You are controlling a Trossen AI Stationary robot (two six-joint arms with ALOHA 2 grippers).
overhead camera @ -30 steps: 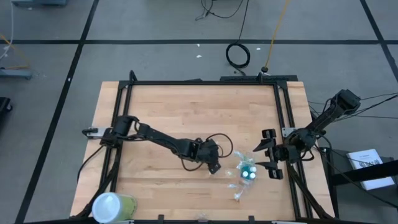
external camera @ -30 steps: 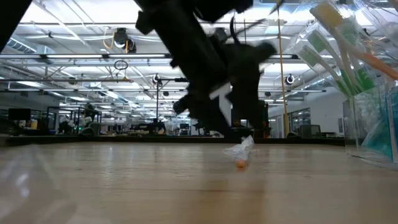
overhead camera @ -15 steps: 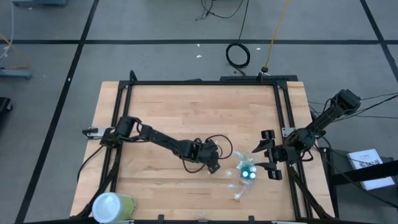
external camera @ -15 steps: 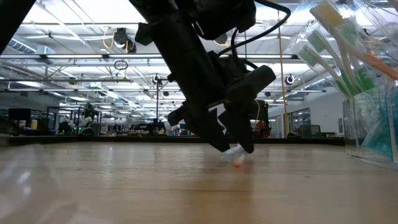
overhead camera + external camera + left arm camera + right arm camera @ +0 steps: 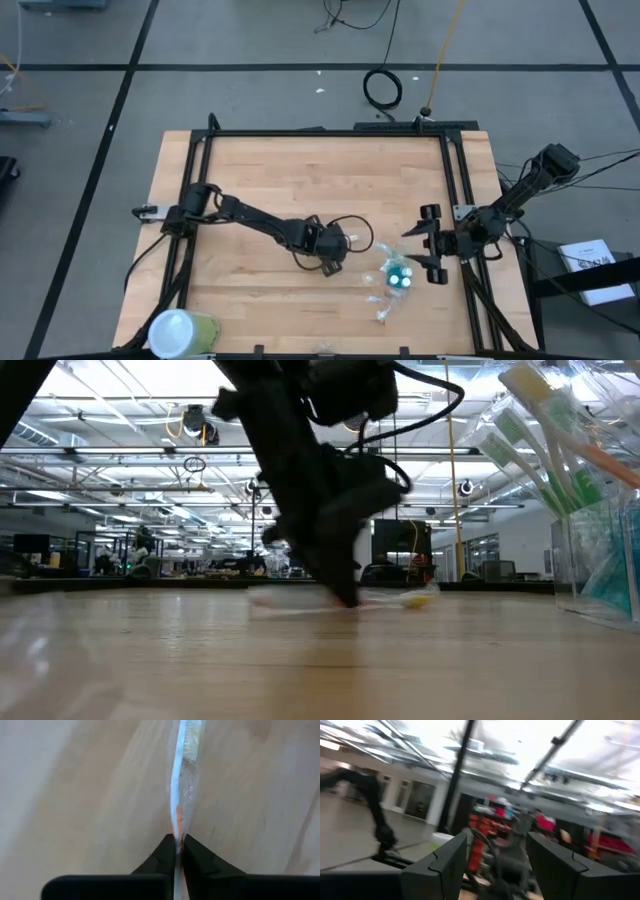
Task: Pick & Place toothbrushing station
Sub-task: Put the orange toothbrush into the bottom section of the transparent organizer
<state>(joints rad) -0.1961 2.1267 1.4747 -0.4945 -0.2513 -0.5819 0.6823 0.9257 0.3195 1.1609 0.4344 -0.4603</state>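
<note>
A: Where is the left gripper (image 5: pixel 335 262)?

B: Low over the middle of the pale wooden table (image 5: pixel 300 170), just at nine o'clock of the small clear plastic holder (image 5: pixel 398 275). In the low view its dark fingers (image 5: pixel 340 582) come down to the board.

A: And its fingers?

B: Pressed together on a thin white toothbrush with an orange patch, wrapped in clear plastic (image 5: pixel 181 795). The left wrist view shows the two tips pinching the handle, the wrapped brush running straight away from them, flat on the wood.

A: The rest of the station?

B: The holder stands toward five o'clock on the table, with small teal tubes (image 5: pixel 401 279) in it. Close to the low camera, white, green and orange toothbrushes (image 5: pixel 545 440) lean inside its clear wall.

A: The right gripper (image 5: pixel 425 246)?

B: It hovers just at two o'clock of the holder, fingers spread apart, nothing between them.

A: Anything else?

B: A large yellow-green container with a white top (image 5: pixel 182 331) sits at the table's seven o'clock corner.
</note>
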